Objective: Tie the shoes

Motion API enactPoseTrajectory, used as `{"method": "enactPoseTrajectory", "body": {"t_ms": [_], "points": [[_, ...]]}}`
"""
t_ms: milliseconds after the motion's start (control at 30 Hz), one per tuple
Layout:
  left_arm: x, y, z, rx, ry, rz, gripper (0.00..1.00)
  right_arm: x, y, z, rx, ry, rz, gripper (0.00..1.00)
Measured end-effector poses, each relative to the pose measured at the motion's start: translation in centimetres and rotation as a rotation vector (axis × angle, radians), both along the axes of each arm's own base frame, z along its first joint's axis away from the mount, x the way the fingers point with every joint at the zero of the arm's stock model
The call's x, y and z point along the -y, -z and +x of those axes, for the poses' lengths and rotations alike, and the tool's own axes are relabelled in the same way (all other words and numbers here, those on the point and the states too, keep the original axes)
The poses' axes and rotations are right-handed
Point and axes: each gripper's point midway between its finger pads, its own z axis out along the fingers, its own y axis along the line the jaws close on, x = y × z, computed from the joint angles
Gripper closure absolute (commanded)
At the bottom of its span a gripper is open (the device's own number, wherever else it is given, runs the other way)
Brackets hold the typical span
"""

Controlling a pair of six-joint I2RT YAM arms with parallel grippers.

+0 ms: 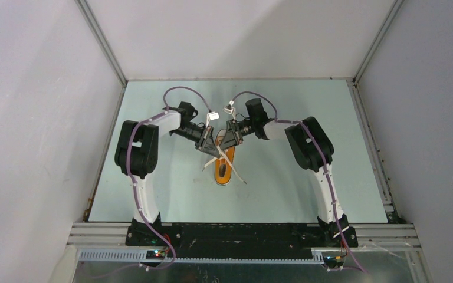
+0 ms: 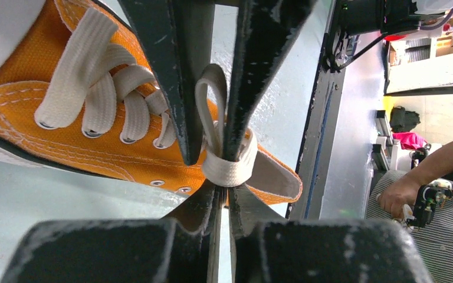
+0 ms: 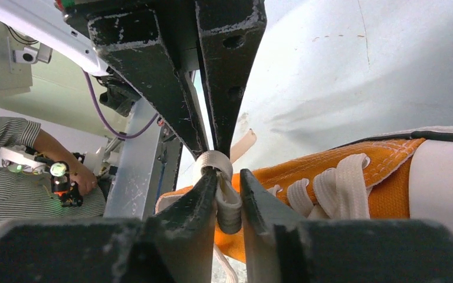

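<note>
The orange sneaker (image 1: pixel 225 171) lies in the middle of the desk (image 1: pixel 307 188). Its white toe cap points toward the far side and its heel end toward the near edge, and both arms meet over the laces. The left gripper (image 2: pixel 224 191) has its jaws together, pinching a fold of the white laces (image 2: pixel 229 170) just above the top eyelets. The right gripper (image 3: pixel 227 177) faces it tip to tip. Its jaws stand a little apart with the same flat lace between them, and I cannot tell whether they bite it or only brush it. Two loose lace ends trail onto the desk, one to the left and one to the right of the shoe.

The sneaker looks small and light, so a hard tug on the lace would likely drag or tip it rather than tighten anything. The lace looks flat, soft and limp, so it should hold no shape unless pulled taut and may slide through smooth jaws. The best hold is probably across its flat width, near the crossing, with the two pulls balanced.
</note>
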Motion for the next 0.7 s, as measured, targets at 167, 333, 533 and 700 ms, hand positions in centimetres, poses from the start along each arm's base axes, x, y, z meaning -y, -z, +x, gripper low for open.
{"method": "enactPoseTrajectory", "body": {"t_ms": [167, 333, 533, 700], "points": [[0.0, 0.0, 0.2, 0.001, -0.006, 0.002, 0.91, 0.3, 0.1, 0.0, 0.004, 0.001, -0.007, 0.7], [0.1, 0.1, 0.5, 0.0, -0.018, 0.007, 0.94, 0.5, -0.1, -0.3, 0.013, -0.004, -0.01, 0.61], [0.2, 0.1, 0.9, -0.004, -0.034, 0.009, 0.98, 0.7, -0.5, -0.4, 0.021, -0.012, -0.003, 0.59], [0.2, 0.0, 1.0, -0.007, -0.041, 0.008, 1.0, 1.1, -0.5, -0.3, 0.015, -0.009, -0.004, 0.61]]}}
